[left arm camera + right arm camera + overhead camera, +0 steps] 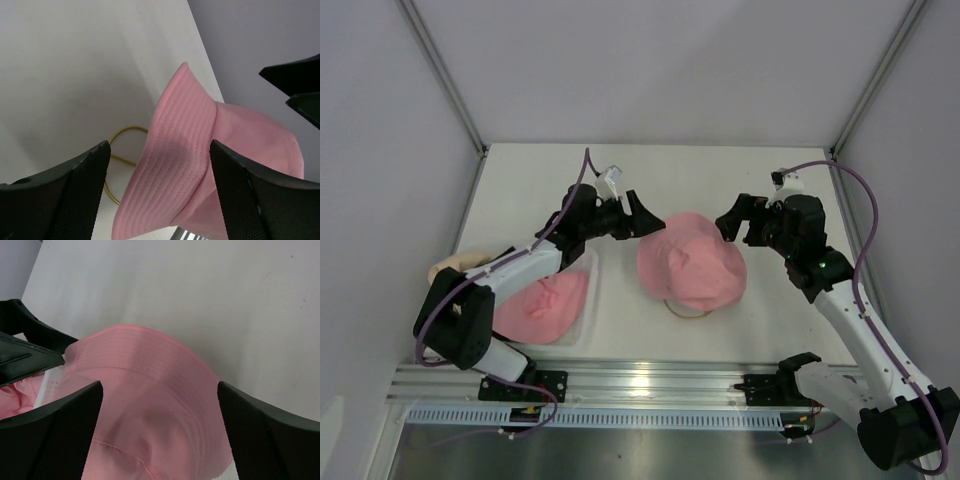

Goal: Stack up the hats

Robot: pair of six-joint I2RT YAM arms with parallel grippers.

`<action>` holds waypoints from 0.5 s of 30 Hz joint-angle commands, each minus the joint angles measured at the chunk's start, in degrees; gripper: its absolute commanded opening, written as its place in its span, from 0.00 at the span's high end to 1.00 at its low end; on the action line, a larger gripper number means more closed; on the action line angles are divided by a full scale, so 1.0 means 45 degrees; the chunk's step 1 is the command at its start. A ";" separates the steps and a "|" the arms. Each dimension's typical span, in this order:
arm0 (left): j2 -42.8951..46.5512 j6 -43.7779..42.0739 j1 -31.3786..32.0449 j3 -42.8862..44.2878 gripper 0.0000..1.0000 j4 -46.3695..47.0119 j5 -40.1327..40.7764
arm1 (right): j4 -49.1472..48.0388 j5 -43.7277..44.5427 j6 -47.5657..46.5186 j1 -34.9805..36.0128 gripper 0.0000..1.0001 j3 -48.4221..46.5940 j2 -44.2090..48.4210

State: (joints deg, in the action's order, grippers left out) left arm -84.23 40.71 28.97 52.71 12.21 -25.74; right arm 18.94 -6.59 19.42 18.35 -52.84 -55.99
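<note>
White table (550, 180) boxed in by plain grey walls (650, 70), metal rail (640, 380) along the near edge. Surface matte and bare apart from a few faint specks.

Middle pink hat (692, 262) lies crown up, propped on a wire stand above the table, between the two grippers. Left gripper (642, 215) has its jaws apart and holds nothing. The hat brim sits just ahead of and between its fingers (85, 185), apparently not pinched yet. Right gripper (733, 222) is spread wide and empty, hovering at the opposite side of the hat, brim edge right under its fingers (65, 425).

Likely reason for the pose: one arm per side of the brim, so the floppy cloth lifts without folding.

Yellow loop (122, 131) lies on the table ahead of the left gripper, partly under the brim. Second pink hat (545, 300) sits crumpled in a clear tray (592, 268), behind the left gripper toward its base. Probably the stack spot. Beige hat (458, 265) is further back past the tray, partly hidden by the arm.
</note>
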 commanded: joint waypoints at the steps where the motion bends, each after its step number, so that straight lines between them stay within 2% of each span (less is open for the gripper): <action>1: -0.0423 0.0739 -0.0149 -0.0462 0.18 0.2325 -0.1722 | -0.0303 -0.0177 -0.0136 -0.0035 0.00 -0.0485 -0.0019; 4: -0.0638 0.0680 -0.0149 -0.0560 0.20 0.2482 -0.1761 | -0.0302 -0.0195 -0.0175 -0.0035 0.01 -0.0562 -0.0156; 8: -0.0950 0.1031 -0.0169 -0.0521 0.37 0.3320 -0.2424 | -0.0341 -0.0352 -0.0019 -0.0035 0.01 -0.0641 -0.0254; 9: -0.1028 0.1128 -0.0149 -0.0502 0.58 0.3361 -0.2503 | -0.0361 -0.0352 0.0020 -0.0015 0.00 -0.0641 -0.0254; 12: -0.1049 0.1013 -0.0149 -0.0327 0.99 0.2412 -0.1920 | -0.0361 -0.0177 0.0059 -0.0035 0.01 -0.0660 -0.0254; 15: -0.1049 0.0895 -0.0169 -0.0229 0.99 0.1529 -0.0826 | -0.0303 -0.0039 0.0098 -0.0035 0.01 -0.0660 -0.0273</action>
State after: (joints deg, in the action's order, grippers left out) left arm -88.53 45.10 28.67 50.26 21.19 -32.75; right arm 18.94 -7.16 19.49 18.35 -53.06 -57.28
